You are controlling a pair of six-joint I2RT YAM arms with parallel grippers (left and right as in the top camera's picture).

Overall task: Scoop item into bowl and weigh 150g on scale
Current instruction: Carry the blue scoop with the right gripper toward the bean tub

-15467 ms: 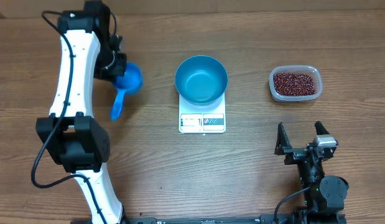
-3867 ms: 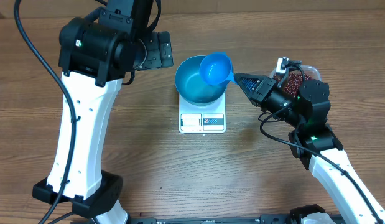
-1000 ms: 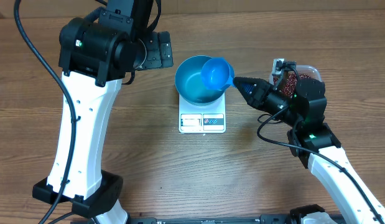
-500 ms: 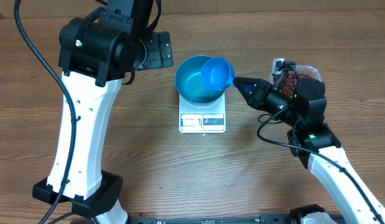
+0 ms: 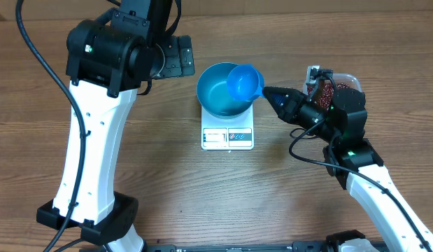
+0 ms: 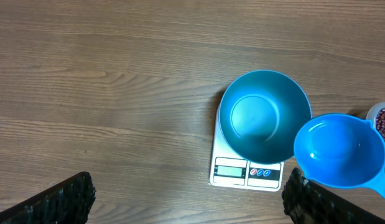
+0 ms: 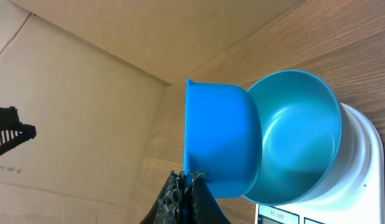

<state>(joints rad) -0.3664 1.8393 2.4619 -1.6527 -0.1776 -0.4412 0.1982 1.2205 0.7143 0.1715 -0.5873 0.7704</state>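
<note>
The round blue bowl [image 5: 223,91] stands empty on the white scale [image 5: 227,137] at mid-table. My right gripper [image 5: 266,91] is shut on the handle of a small blue scoop [image 5: 244,82], whose empty cup hangs over the bowl's right rim. The right wrist view shows the scoop [image 7: 220,140] beside the bowl [image 7: 301,124], with the gripper [image 7: 189,186] pinching its handle. Red-brown beans [image 5: 327,89] lie in a clear tub partly hidden behind the right arm. My left gripper [image 6: 186,205] is open, high above the table, with the bowl [image 6: 264,116], scale [image 6: 247,172] and scoop [image 6: 340,149] below it.
The tall white left arm [image 5: 94,126] rises over the table's left half, its wrist [image 5: 175,59] left of the bowl. The right arm [image 5: 356,168] reaches in from the front right. The tub's edge [image 6: 384,121] shows at the far right of the left wrist view.
Nothing has moved in the last second. Four seconds ago the scoop hung slightly higher and further left over the bowl. In the oldest frame it lay at the table's left by the left gripper.
</note>
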